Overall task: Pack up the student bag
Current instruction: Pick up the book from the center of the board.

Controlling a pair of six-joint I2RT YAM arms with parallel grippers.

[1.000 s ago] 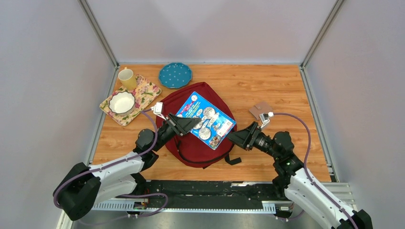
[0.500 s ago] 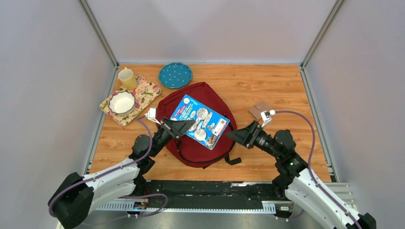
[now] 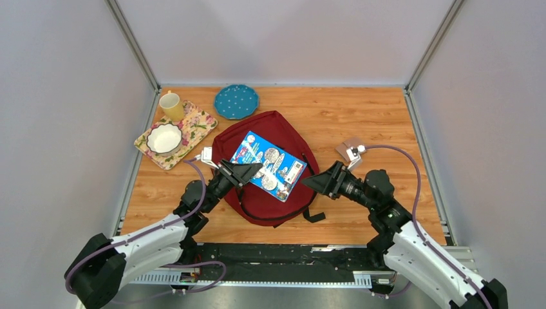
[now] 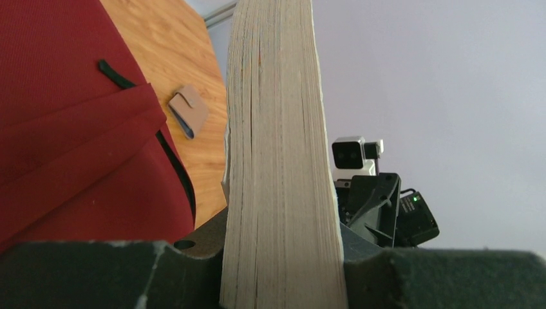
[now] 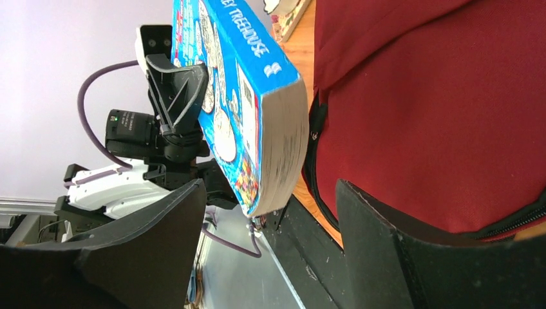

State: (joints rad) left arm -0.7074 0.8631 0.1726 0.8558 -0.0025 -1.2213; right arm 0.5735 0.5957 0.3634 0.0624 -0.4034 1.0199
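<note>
The student bag (image 3: 273, 126), a dark red backpack, lies flat at the middle of the table. A thick book with a blue picture cover (image 3: 270, 165) hangs tilted above it. My left gripper (image 3: 248, 171) is shut on the book's left edge. In the left wrist view the page block (image 4: 277, 148) fills the space between the fingers of the left gripper (image 4: 280, 264). My right gripper (image 3: 314, 181) stands open just right of the book. In the right wrist view the book's lower corner (image 5: 273, 161) sits between the spread jaws of the right gripper (image 5: 270, 193), touching neither finger, with the bag (image 5: 444, 109) behind.
At the back left, a flowered tray (image 3: 196, 126) carries a white bowl (image 3: 164, 138) and a yellow mug (image 3: 171, 106). A teal dotted plate (image 3: 236, 101) lies behind the bag. A small brown wallet (image 3: 349, 148) rests right of the bag, close to my right wrist.
The left gripper has carried the book slightly left and toward me. The right gripper has stayed nearly in place by the book's right edge, still open.
</note>
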